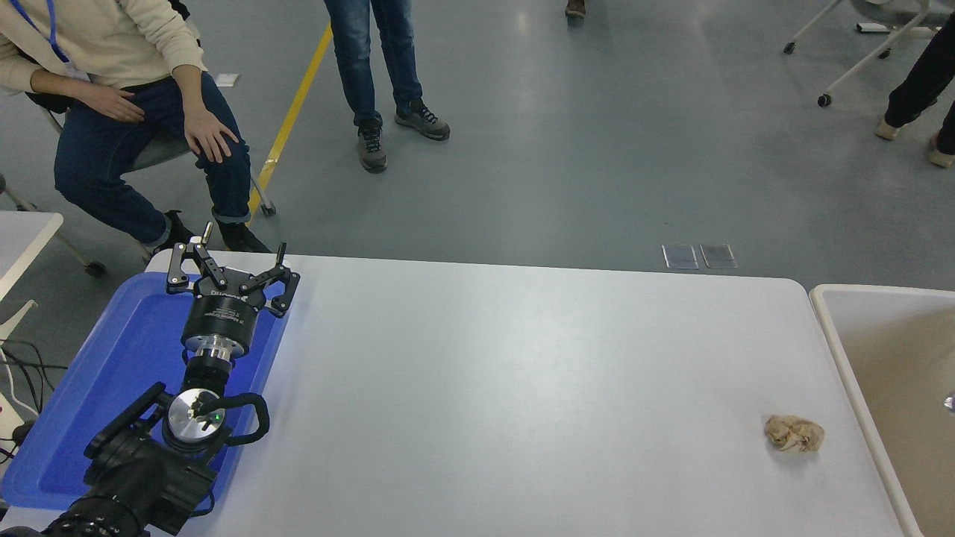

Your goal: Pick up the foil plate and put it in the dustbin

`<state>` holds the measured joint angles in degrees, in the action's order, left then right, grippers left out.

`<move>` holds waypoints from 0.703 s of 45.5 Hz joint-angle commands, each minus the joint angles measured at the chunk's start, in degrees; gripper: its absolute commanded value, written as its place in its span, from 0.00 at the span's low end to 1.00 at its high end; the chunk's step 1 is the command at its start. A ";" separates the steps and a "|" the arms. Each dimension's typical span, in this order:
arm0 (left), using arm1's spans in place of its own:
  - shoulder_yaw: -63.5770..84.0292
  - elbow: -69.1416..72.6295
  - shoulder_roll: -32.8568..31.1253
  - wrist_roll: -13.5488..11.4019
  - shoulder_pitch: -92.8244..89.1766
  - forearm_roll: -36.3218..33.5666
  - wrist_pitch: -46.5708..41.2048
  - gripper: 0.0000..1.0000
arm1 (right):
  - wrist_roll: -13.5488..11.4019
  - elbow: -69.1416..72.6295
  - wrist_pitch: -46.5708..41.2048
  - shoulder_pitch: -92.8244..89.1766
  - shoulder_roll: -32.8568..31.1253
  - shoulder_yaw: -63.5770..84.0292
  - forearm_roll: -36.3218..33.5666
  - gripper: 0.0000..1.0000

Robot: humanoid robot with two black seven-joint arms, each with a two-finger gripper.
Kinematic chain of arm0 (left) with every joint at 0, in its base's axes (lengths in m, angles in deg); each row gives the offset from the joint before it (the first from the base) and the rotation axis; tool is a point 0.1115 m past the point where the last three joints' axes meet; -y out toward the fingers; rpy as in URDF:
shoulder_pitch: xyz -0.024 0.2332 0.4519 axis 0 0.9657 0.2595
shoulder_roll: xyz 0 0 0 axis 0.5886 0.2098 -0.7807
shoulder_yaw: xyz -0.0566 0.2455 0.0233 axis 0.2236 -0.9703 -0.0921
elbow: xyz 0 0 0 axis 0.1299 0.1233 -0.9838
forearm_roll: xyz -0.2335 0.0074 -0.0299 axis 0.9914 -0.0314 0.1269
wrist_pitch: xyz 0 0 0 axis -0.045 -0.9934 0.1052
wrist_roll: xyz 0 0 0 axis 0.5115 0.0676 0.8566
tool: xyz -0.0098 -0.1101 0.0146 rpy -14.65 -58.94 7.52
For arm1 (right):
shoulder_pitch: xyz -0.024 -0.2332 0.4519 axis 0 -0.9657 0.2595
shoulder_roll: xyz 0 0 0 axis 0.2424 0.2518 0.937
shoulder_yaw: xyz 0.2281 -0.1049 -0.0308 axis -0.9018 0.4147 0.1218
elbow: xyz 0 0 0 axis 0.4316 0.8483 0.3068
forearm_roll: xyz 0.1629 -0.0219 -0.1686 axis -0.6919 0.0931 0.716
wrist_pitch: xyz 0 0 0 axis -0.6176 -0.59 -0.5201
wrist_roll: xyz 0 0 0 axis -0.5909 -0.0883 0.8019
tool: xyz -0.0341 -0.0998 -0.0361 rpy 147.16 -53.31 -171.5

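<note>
The dustbin [880, 290] is the cream-white bin with a beige inside at the table's right end, cut off by the picture's right edge. A tiny shiny silver sliver [950, 403] shows at the right edge over the bin's inside; I cannot tell whether it is the foil plate. No other part of the foil plate is in view. My left gripper [227, 265] is open and empty, parked over the blue tray [119, 358] at the far left. My right arm is out of view.
A crumpled tan paper ball [794, 433] lies on the white table [522, 373] near the bin. A seated person [134, 97] and a standing person's legs [380, 67] are beyond the table's far edge.
</note>
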<state>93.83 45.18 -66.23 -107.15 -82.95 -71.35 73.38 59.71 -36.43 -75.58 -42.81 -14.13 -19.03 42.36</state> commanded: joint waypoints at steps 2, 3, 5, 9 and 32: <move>0.00 -0.04 0.02 0.01 0.00 0.03 -0.01 1.00 | -0.28 -0.61 1.81 -0.82 0.97 -0.04 -0.67 0.00; 0.00 0.05 0.02 0.01 0.00 0.03 -0.01 1.00 | -0.28 -0.61 1.81 -0.91 1.06 -0.04 -0.67 0.00; 0.00 0.05 0.02 -0.08 0.00 0.03 -0.01 1.00 | -0.28 -0.61 1.81 -0.82 1.15 -0.04 -0.67 0.00; 0.00 -0.04 0.02 -0.08 0.00 0.03 -0.01 1.00 | -0.28 -0.61 1.90 -0.91 1.15 -0.04 -0.67 0.00; 0.00 -0.04 0.02 0.01 0.00 0.03 -0.01 1.00 | -0.19 -0.52 12.71 -3.19 3.52 0.05 -1.29 0.97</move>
<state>93.83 45.17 -66.24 -107.20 -82.95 -71.35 73.37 59.51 -36.99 -65.75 -45.03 -11.61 -18.97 41.19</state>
